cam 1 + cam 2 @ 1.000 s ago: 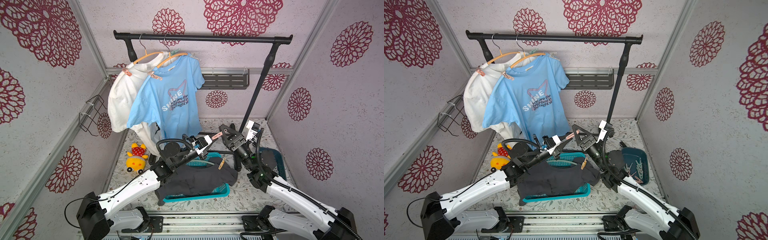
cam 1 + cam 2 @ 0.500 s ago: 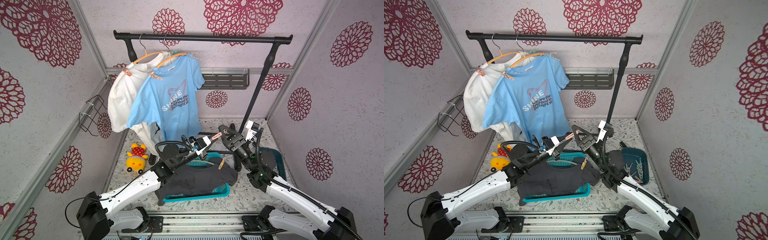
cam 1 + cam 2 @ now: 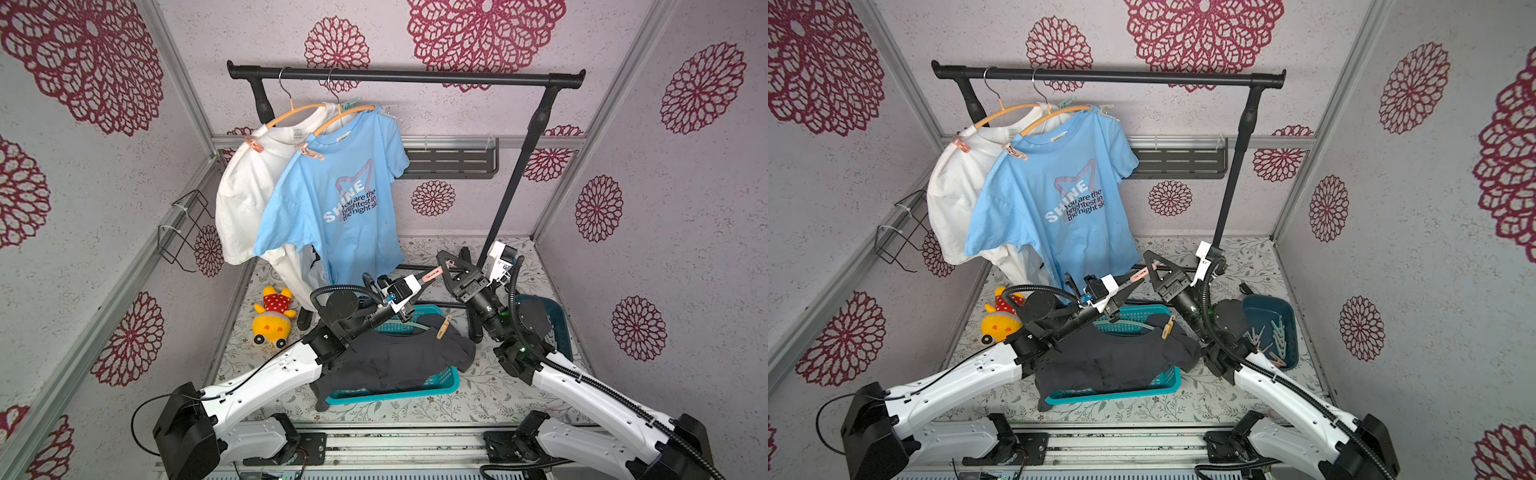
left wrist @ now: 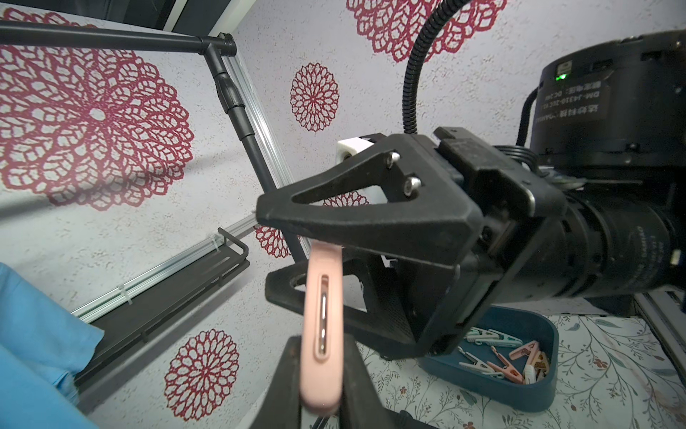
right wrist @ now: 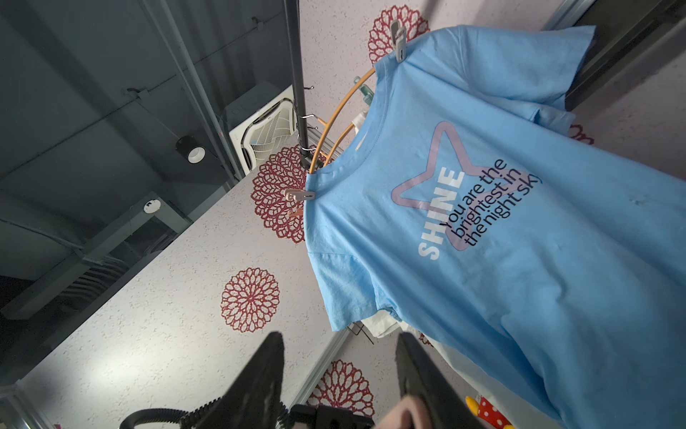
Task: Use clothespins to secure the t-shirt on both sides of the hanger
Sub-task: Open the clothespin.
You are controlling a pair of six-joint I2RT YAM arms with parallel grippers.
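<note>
Top views
- left gripper (image 3: 419,285): clamped on the near end of the pink clothespin (image 3: 431,276), above the teal basket (image 3: 395,390) at mid-floor; seen in both top views.
- right gripper (image 3: 1152,269): jaws apart around the far tip of the pink clothespin (image 3: 1139,274); I cannot tell whether they touch it.
- blue t-shirt (image 3: 340,199): on an orange hanger (image 3: 345,114) under the black rail (image 3: 403,77), far left, in front of a white t-shirt (image 3: 245,195).
- pinkish clip (image 3: 308,150): on the shirt's left shoulder.
- spare clothespins (image 3: 1273,332): in the dark blue tray (image 3: 1266,301), right of the basket.
- dark garment (image 3: 395,357): draped over the basket, with a tan clothespin (image 3: 444,327) lying on it.

Left wrist view
- left gripper (image 4: 321,345): fingers pressed on both sides of the pink clothespin (image 4: 322,297).
- right gripper (image 4: 267,249): one finger on each side of the pin's tip, with a gap showing.
- dark blue tray (image 4: 519,386): spare clothespins (image 4: 497,353) inside.

Right wrist view
- right gripper (image 5: 337,353): fingers parted, with a pink blur low between them.
- blue t-shirt (image 5: 482,223): pinkish clip (image 5: 299,194) on one shoulder and a whitish clip (image 5: 398,41) on the other, both at the hanger (image 5: 345,104).
</note>
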